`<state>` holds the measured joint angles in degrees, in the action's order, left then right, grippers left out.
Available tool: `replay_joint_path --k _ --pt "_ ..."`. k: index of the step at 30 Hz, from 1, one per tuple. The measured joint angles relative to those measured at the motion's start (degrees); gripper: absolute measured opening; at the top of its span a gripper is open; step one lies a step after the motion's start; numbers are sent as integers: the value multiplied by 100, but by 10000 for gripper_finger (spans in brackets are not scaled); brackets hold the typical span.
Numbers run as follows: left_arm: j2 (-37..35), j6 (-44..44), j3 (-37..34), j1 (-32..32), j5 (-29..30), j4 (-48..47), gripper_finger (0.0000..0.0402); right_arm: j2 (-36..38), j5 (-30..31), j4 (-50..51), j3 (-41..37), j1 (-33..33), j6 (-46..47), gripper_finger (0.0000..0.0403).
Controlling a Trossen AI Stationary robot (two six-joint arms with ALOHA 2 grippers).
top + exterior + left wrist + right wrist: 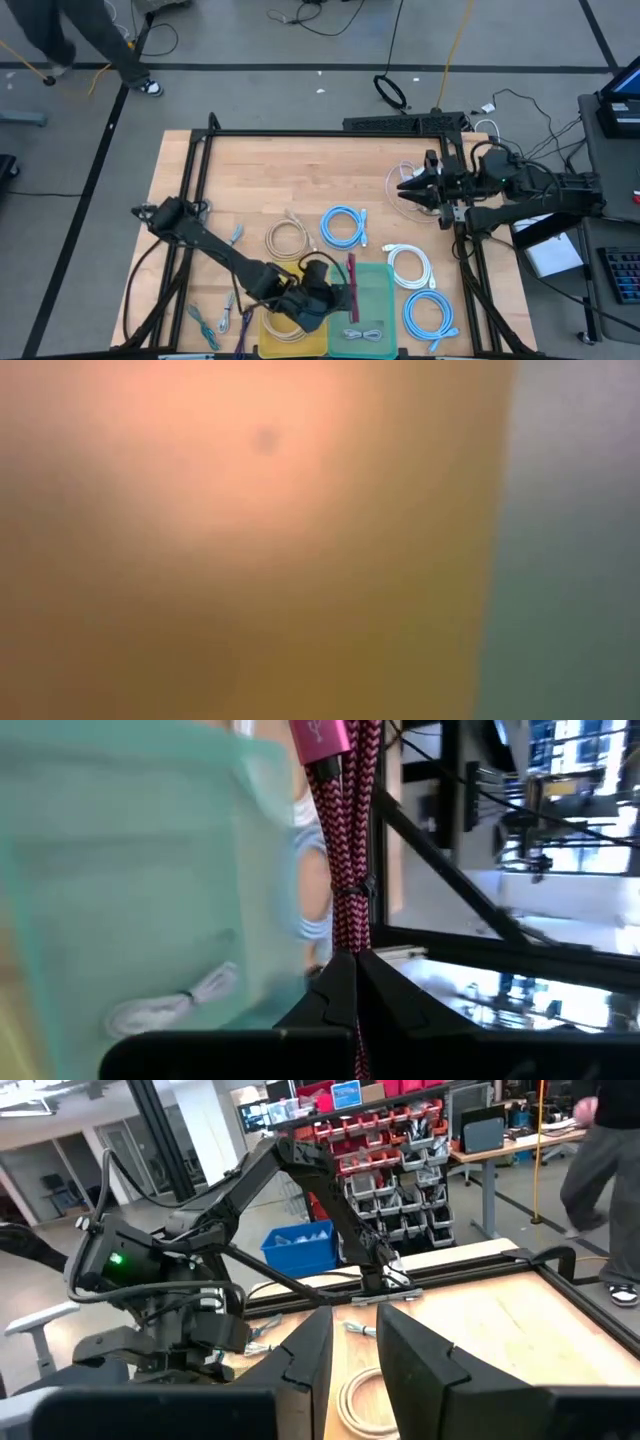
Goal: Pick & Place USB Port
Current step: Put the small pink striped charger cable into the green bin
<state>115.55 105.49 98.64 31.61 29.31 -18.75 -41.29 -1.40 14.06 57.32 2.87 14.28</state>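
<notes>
Left end effector (338, 296) pressed together on a red braided USB cable (345, 840), the cable running forward from its fingertips over the green bin (380, 290). Judged risks: the long cable may drape over the wall or snag it on release, leaving the plug (320, 738) outside; the thin pinch may let it slip. Right end effector (415, 188), slightly spread and holding nothing, waits well apart over the wooden surface (280, 170).
</notes>
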Motion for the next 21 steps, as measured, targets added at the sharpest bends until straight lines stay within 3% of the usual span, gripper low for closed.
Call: replay_joint_path --k 11,21 --pt "593 596 222 86 -476 -424 0 157 -17 240 2 64 107 73" --pt "697 525 217 -1 -872 -694 0 83 -15 262 2 181 109 73"
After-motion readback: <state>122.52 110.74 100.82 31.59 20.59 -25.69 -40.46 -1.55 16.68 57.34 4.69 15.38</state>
